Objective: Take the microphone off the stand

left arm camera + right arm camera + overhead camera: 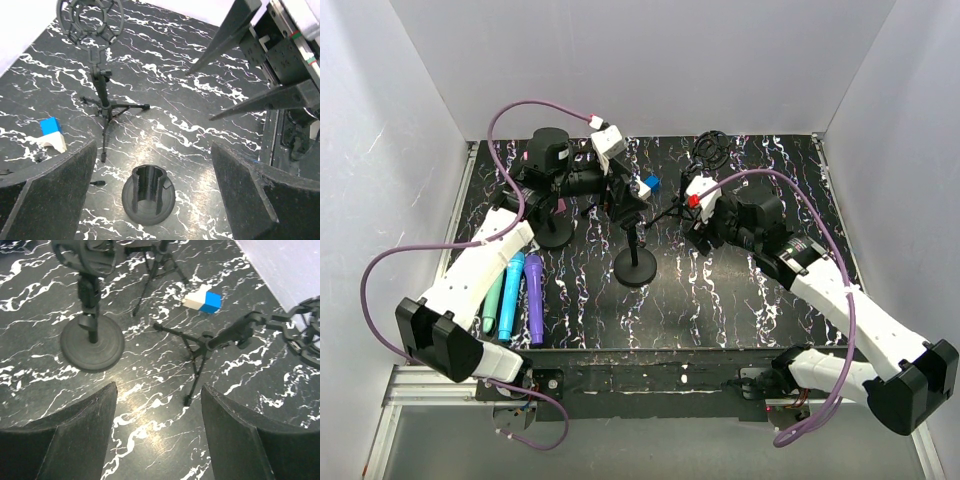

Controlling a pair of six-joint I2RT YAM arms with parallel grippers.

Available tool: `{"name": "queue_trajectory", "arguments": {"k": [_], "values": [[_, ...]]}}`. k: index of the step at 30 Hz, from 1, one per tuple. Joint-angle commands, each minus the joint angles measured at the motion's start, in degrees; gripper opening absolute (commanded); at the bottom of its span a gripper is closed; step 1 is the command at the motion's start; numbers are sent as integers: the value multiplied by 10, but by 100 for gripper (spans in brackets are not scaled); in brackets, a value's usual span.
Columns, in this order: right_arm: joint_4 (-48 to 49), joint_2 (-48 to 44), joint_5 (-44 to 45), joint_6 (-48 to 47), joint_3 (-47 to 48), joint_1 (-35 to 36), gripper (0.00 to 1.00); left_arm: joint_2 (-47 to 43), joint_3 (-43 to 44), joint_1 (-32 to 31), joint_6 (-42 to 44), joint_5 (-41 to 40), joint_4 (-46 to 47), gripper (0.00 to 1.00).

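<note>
**Left gripper** [154, 145]: jaws spread wide, holding nothing. Directly beneath it stands the cup stand [148, 195], socket upright and apparently empty.

**Task items:** 3 microphones [512, 293] lie flat behind this gripper, alongside its arm, long axes running back toward the base.

**Right gripper** [159, 387]: parted, empty, well apart from them. The left gripper is nearer.

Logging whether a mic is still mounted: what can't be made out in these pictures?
Top view: the left arm hides the upper part of the far-left stand and one end of the green microphone.
Right wrist view: the holder atop the round-base stand is cut off by the top edge, so its contents are unclear; the shock mount runs off the right edge.
Left wrist view: the microphones lie outside the frame.
</note>
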Motion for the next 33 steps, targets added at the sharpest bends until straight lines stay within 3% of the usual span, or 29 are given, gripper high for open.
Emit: {"name": "queue_trajectory", "arguments": {"k": [1, 7, 12, 16, 18, 26, 33], "values": [[-21, -1, -69, 10, 40, -2, 74, -31, 31, -3, 10, -43, 2, 98], [-26, 60, -188, 58, 109, -3, 75, -37, 42, -3, 25, -149, 13, 98], [-45, 164, -250, 109, 202, -3, 76, -34, 53, 9, 34, -193, 26, 98], [-55, 228, -324, 114, 248, -3, 77, -41, 63, 60, -89, -207, 56, 98], [-79, 257, -357, 104, 278, -3, 78, -45, 70, 71, -106, -212, 46, 98], [-43, 325, -352, 121, 301, -3, 77, -67, 55, 74, -76, -205, 33, 98], [-40, 364, -387, 122, 319, -3, 66, -65, 49, 76, -76, -207, 39, 98]]}}
